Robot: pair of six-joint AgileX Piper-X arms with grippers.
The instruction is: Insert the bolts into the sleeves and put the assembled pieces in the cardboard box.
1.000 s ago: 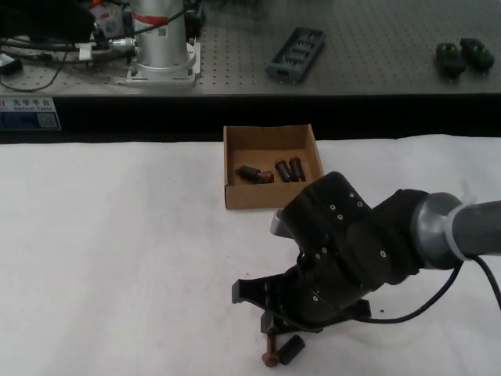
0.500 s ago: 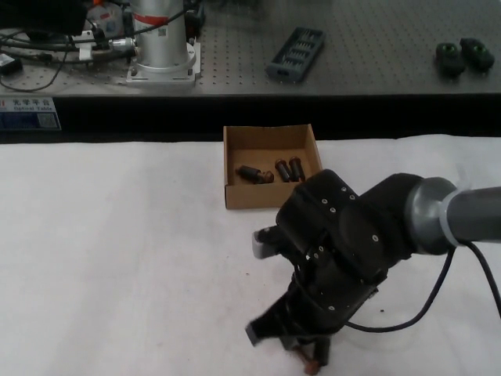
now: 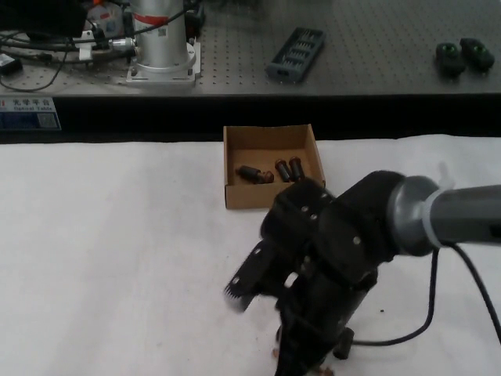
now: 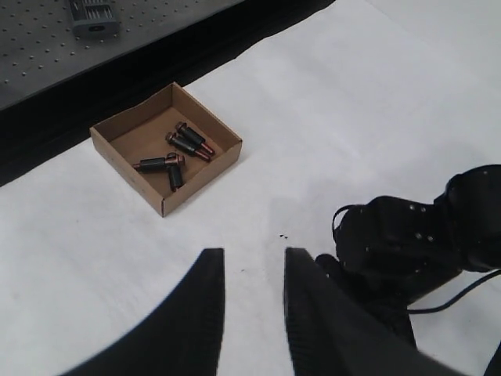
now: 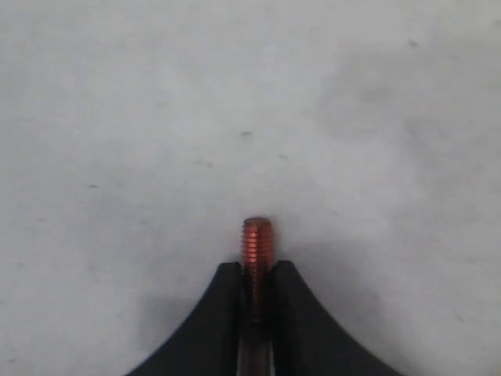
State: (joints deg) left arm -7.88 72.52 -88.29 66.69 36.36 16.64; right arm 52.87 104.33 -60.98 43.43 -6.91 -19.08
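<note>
Right jaws pinched a bolt (image 5: pixel 257 235) toward the surface's (image 3: pixel 117 258) near edge. Left jaws stood parted, empty.

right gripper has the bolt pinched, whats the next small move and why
Probably a small lift, raising the bolt off the white cloth. The right gripper has its fingers shut on the shank, with the threaded end sticking out past them close above the cloth. It likely needs clearance before it can be turned for insertion. The left gripper is open, ready to help.
</note>
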